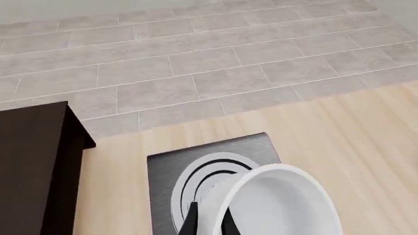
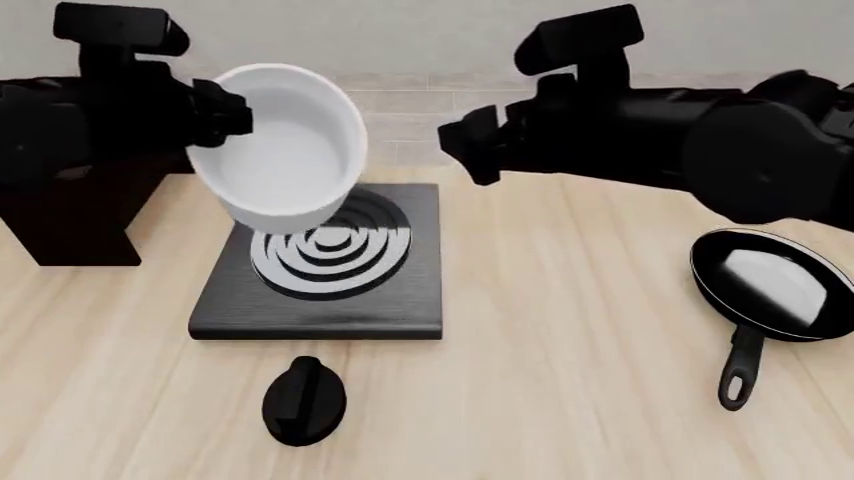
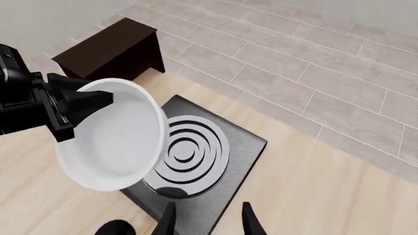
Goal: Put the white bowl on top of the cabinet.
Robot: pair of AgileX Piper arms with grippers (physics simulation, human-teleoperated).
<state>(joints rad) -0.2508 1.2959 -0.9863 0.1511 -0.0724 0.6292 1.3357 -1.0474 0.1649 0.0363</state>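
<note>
A pale wooden table [image 2: 561, 400] with fine straight grain fills the foreground. Beyond its far edge lies a floor [image 1: 216, 54] of grey rectangular tiles under even, soft light.

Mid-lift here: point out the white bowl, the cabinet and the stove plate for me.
white bowl [image 2: 280, 150], front view, on its inner wall.
cabinet [image 3: 107, 49], right wrist view, on its flat top.
stove plate [image 2: 407, 300], front view, on its bare dark corner area.

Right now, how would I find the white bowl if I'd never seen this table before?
Start at the flat black stove plate with silver rings in the middle of the wooden table. Just above it, the left gripper holds the white bowl tilted in the air, beside the cabinet. It is the only glossy white, deep, cup-like thing; the frying pan and knob are black.
</note>
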